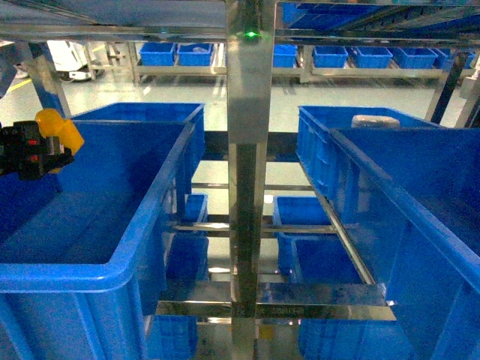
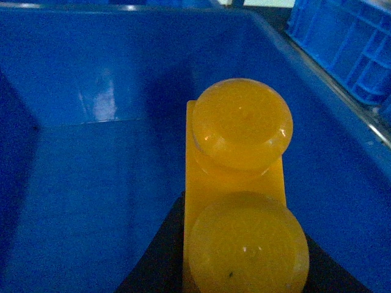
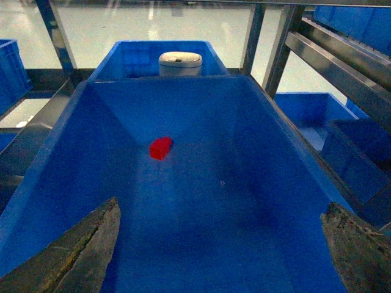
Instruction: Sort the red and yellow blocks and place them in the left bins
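Note:
A yellow block (image 1: 60, 127) with two round studs is held in my left gripper (image 1: 54, 147), which is shut on it at the far left of the head view, above the large left blue bin (image 1: 154, 202). The left wrist view shows the yellow block (image 2: 239, 183) over the bin's bare floor (image 2: 98, 201). A small red block (image 3: 160, 148) lies on the floor of the right blue bin (image 3: 275, 146). My right gripper (image 3: 221, 206) hangs open above that bin, nearer than the red block, with nothing between its fingers. It is out of the head view.
A metal rack post (image 1: 249, 150) stands between the left bin and the right bin (image 1: 420, 180). Behind the right bin is another blue bin holding a white object (image 3: 180, 61). More blue bins sit on lower shelves (image 1: 300, 217) and on far racks.

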{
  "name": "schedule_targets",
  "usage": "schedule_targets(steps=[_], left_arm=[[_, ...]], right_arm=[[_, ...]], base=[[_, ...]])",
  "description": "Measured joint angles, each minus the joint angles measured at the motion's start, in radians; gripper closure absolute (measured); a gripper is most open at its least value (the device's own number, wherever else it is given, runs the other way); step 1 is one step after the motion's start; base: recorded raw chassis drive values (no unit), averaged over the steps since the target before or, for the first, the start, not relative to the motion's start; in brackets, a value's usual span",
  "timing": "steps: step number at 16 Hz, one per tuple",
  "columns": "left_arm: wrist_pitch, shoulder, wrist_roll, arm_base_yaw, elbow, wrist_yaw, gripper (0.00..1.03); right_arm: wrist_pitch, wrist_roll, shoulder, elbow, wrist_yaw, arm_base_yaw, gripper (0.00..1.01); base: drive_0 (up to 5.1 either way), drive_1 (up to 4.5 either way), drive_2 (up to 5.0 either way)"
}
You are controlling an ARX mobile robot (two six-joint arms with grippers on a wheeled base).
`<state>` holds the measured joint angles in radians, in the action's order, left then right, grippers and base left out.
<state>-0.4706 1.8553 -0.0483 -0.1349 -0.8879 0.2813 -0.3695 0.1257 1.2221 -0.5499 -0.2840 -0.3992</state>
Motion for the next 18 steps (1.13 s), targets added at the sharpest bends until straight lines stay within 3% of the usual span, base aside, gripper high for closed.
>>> schedule_targets(steps=[6,7,10,11,15,17,18], left_arm=[[0.051,0.141,-0.094,-0.097,-0.111,-0.003,0.77],[0.055,0.151,-0.114,-0.098,-0.117,-0.004,0.77],[0.064,0.158,-0.124,-0.085,-0.142,0.004,0.77],[0.077,0.158,-0.121,-0.083,-0.143,0.014,0.7],[0.049,0.15,-0.116,-0.077,-0.1,0.019,0.26],[0.058,0.094,-0.084,-0.066,-0.054,0.047,0.03],[0.057,0.045,-0.06,-0.061,-0.03,0.058,0.05]], right_arm=[[0.0,0.0,0.0,0.0,0.0,0.0,0.03],[0.0,0.0,0.0,0.0,0.0,0.0,0.03],[0.0,0.002,0.0,0.0,0.0,0.0,0.03],[0.0,0.003,0.0,0.0,0.0,0.0,0.03],[0.0,0.003,0.0,0.0,0.0,0.0,0.03],[0.0,0.003,0.0,0.0,0.0,0.0,0.03],[0.0,0.003,0.0,0.0,0.0,0.0,0.03]], base=[[0.0,0.0,0.0],[0.0,0.0,0.0],[0.0,0.0,0.0],[0.0,0.0,0.0],[0.0,0.0,0.0],[0.0,0.0,0.0],[0.0,0.0,0.0]])
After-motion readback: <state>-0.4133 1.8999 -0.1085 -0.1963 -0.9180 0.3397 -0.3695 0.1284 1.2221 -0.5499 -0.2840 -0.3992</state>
